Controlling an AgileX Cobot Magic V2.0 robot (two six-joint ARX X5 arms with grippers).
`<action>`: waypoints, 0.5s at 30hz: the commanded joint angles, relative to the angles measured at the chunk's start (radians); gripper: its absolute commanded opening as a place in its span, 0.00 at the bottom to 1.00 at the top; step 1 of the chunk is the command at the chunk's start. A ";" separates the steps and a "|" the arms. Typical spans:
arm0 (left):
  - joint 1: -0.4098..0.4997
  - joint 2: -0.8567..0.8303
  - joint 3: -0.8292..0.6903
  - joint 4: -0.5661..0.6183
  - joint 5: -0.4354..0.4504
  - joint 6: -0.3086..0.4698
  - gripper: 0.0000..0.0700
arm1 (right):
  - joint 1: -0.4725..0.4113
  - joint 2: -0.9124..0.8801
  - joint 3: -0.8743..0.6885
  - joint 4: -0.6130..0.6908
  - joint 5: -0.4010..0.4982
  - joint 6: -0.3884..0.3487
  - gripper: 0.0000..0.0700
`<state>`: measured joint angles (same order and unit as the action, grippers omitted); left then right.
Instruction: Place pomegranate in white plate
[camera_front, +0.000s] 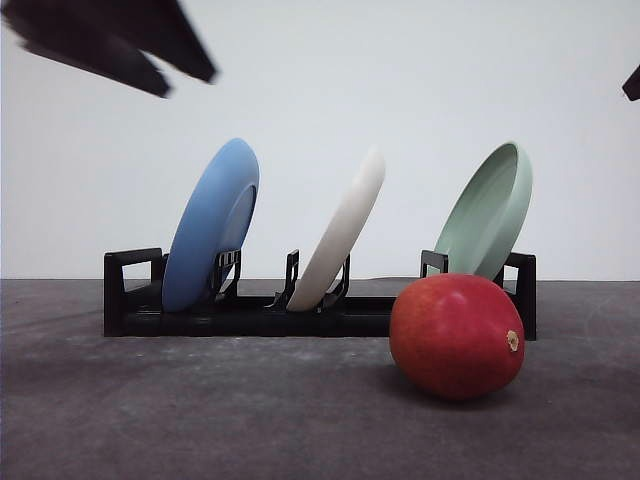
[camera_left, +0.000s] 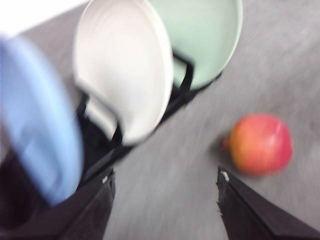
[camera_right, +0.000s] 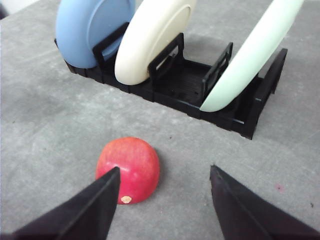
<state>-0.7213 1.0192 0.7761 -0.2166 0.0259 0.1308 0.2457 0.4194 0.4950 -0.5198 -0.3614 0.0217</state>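
While three plates stand tilted in a black rack (camera_front: 250, 318) at the back of the grey table (camera_front: 150, 420), the pomegranate (camera_front: 456, 336) lies on the tabletop just in front of the rack's right end, at about 5 o'clock from the white plate (camera_front: 340, 232), stem nub facing right in the front view. White plate sits in the middle slot, leaning right, w/ blue plate (camera_front: 210, 225) at its 9 o'clock and pale green plate (camera_front: 486, 212) at its 3 o'clock. Left gripper (camera_left: 165, 200), blurred in its wrist view, hangs w/ fingers spread and nothing between them; fruit (camera_left: 261, 144) lies beyond its right-hand finger, apart from it. Right gripper (camera_right: 165, 195) is also spread wide and empty above the table, one finger (camera_right: 87, 210) overlapping the pomegranate (camera_right: 131, 165) in its wrist view; contact can't be judged.
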 joint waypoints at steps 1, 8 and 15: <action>-0.024 0.053 0.018 0.083 -0.021 0.017 0.56 | 0.004 0.002 0.018 0.011 0.004 -0.012 0.51; -0.077 0.250 0.039 0.345 -0.094 0.018 0.56 | 0.004 0.002 0.018 0.011 0.029 -0.023 0.51; -0.096 0.473 0.201 0.366 -0.139 0.017 0.56 | 0.003 0.002 0.018 0.013 0.029 -0.023 0.51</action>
<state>-0.8045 1.4577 0.9418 0.1366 -0.1086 0.1392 0.2459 0.4194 0.4950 -0.5188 -0.3363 0.0059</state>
